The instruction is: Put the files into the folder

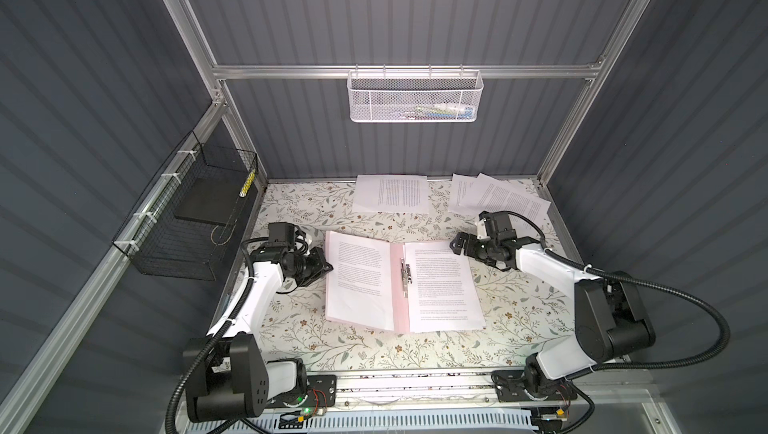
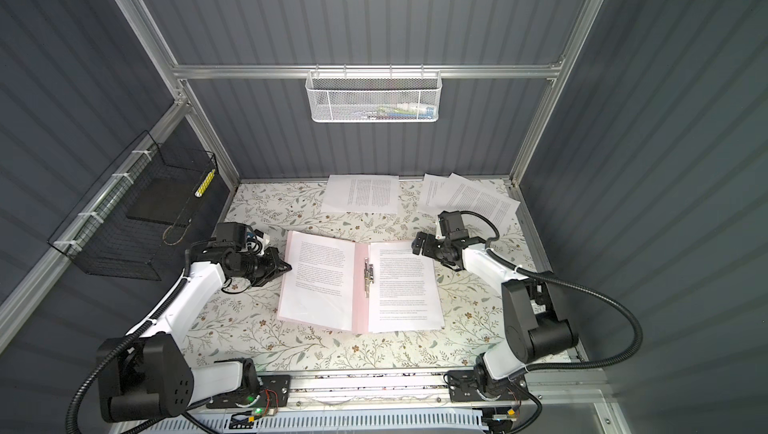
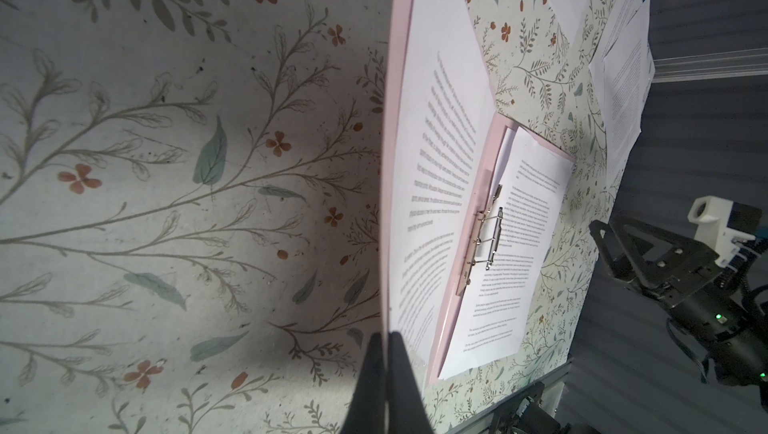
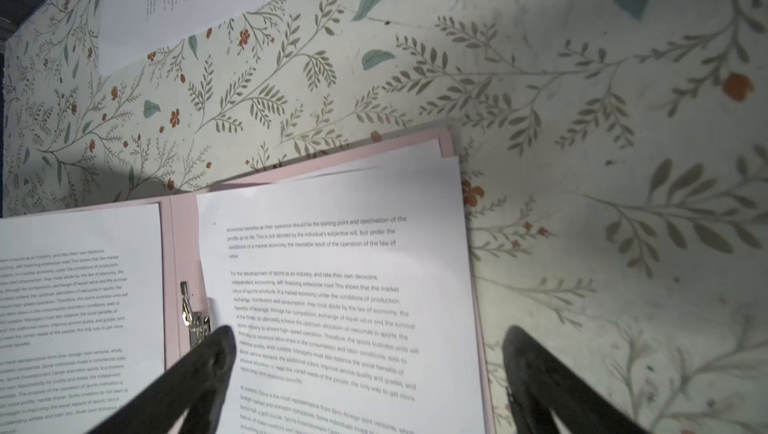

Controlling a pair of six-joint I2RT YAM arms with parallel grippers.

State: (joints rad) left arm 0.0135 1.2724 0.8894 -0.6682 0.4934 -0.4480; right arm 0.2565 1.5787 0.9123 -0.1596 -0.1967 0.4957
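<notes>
- Lying open in the middle of the floral tabletop [image 1: 291,328], the pale pink folder [image 1: 397,307] shows a metal clip [image 1: 404,274] along its spine.
- Printed white files [image 1: 442,286] rest stacked on its right half; another sheet lies on its left cover.
- The left end effector [image 1: 328,266] is clenched on the left cover's outer edge, holding that cover tilted up off the tabletop.
- The right end effector [image 1: 456,245] hovers released, jaws wide apart, above the stack's far part.
- Farther back, loose files [image 1: 392,195] lie near the tabletop's far edge, one alone, others overlapping to the right.
</notes>
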